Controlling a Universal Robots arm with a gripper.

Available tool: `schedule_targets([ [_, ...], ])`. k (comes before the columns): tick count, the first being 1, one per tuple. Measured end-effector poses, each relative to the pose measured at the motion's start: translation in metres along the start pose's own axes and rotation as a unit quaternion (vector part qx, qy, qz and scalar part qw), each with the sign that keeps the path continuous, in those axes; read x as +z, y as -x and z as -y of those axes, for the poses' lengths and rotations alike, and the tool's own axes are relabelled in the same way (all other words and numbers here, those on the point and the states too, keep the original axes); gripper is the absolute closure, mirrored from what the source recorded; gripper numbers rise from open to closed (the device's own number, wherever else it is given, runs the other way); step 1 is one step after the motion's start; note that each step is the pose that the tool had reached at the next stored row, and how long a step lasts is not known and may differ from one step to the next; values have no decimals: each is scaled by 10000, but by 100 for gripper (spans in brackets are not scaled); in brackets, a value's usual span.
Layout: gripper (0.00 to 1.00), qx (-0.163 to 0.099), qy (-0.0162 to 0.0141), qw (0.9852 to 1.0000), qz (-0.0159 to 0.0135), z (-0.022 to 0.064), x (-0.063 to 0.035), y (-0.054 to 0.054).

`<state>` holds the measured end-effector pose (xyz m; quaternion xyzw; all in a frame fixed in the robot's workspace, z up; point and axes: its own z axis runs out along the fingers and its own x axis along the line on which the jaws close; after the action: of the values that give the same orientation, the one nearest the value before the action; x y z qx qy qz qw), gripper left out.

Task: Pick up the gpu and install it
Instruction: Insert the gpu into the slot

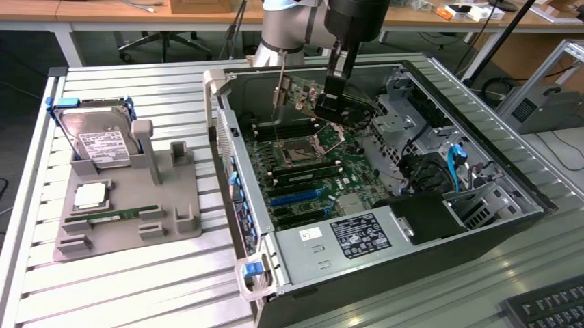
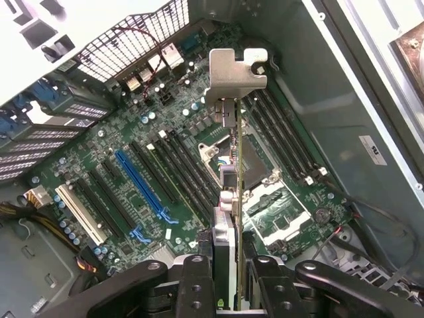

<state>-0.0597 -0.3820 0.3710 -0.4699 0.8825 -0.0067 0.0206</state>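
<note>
I have my end effector (image 2: 232, 268) part way closed, pinching the gpu (image 2: 236, 67) by one edge and holding it up over the motherboard (image 2: 86, 159), not in a slot yet, so I think it needs lining up straight.

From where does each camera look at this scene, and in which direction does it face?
Exterior view: sits high, apart from the robot, looking down at the open computer case on the slatted table; the arm and tool show.
Wrist view: sits on the wrist, looking along the tool into the case at the motherboard; the tool's fingers show.
Shared: the graphics card held in the tool, and the motherboard.
</note>
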Motion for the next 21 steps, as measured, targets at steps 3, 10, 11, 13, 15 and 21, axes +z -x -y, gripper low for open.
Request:
schedule_targets([
  [3,73,-29,1,10000,1,0,0,0],
  [10,73,-98,3,10000,3,0,0,0],
  [11,73,-106,3,9999,3,0,0,0],
  [13,73,-128,4,9999,4,0,0,0],
  [15,73,-147,4,9999,4,0,0,0],
  [21,73,-203,6,9998,6,0,0,0],
])
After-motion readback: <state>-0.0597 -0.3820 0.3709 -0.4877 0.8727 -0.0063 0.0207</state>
